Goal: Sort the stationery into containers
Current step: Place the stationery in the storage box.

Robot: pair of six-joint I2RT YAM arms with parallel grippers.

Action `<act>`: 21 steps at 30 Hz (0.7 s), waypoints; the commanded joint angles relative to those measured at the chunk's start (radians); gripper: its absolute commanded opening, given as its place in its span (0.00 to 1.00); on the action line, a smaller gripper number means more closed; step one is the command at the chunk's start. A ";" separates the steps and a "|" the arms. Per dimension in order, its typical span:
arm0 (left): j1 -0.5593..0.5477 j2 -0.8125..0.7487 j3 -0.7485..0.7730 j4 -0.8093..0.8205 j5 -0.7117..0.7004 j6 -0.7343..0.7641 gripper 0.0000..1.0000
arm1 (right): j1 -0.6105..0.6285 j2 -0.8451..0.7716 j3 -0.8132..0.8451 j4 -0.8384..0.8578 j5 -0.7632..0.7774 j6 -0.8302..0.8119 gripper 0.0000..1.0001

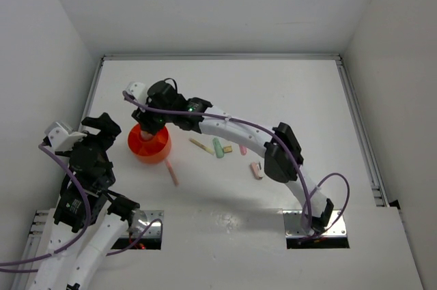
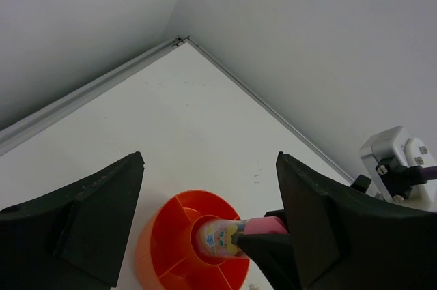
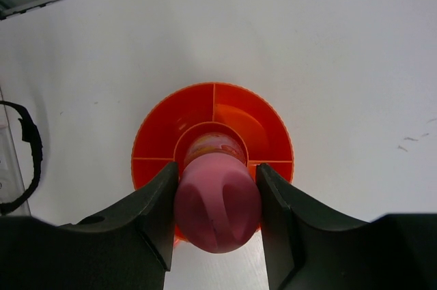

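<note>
White table point(image 1: 273, 92), seen from above. The right arm point(image 1: 246, 136) stretches from its base at 5 o'clock across to the table's 9 o'clock side, probably because the bowl stands there, far from that base. The left arm point(image 1: 75, 194) is folded at 8 o'clock. The left gripper point(image 2: 210, 160) hangs just beside the bowl, at its 9 o'clock, with fingers spread wide and holding nothing. It seems to be kept clear of the drop.

The bowl point(image 3: 252, 116) is round and bright orange, with a ring-shaped centre well and dividers running out to the rim. The right gripper point(image 3: 217, 191) is directly above it, fingers clamped on either side of the cylinder point(image 3: 217, 215), which points down into the centre well. That upright hold likely suits the narrow well. Whether the lower end touches the bottom cannot be told.

The cylinder has a rounded pink cap and a pale printed body with yellow and blue marks.

Loose on the table at the bowl's 3 o'clock lie a tan stick point(image 1: 201, 146), a mint stub point(image 1: 218, 147) and, farther out, a pink stub point(image 1: 257, 170). A pink stick point(image 1: 173, 174) lies at the bowl's 5 o'clock.
</note>
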 commanded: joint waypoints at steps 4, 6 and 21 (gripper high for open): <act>0.008 -0.007 0.000 0.031 -0.003 0.006 0.84 | -0.004 0.034 0.032 0.019 -0.065 0.013 0.00; 0.008 -0.007 0.000 0.031 -0.003 0.006 0.84 | -0.004 0.043 0.032 0.019 -0.074 0.022 0.00; 0.008 -0.007 0.000 0.031 0.006 0.015 0.84 | -0.004 0.024 0.050 0.010 -0.083 0.022 0.58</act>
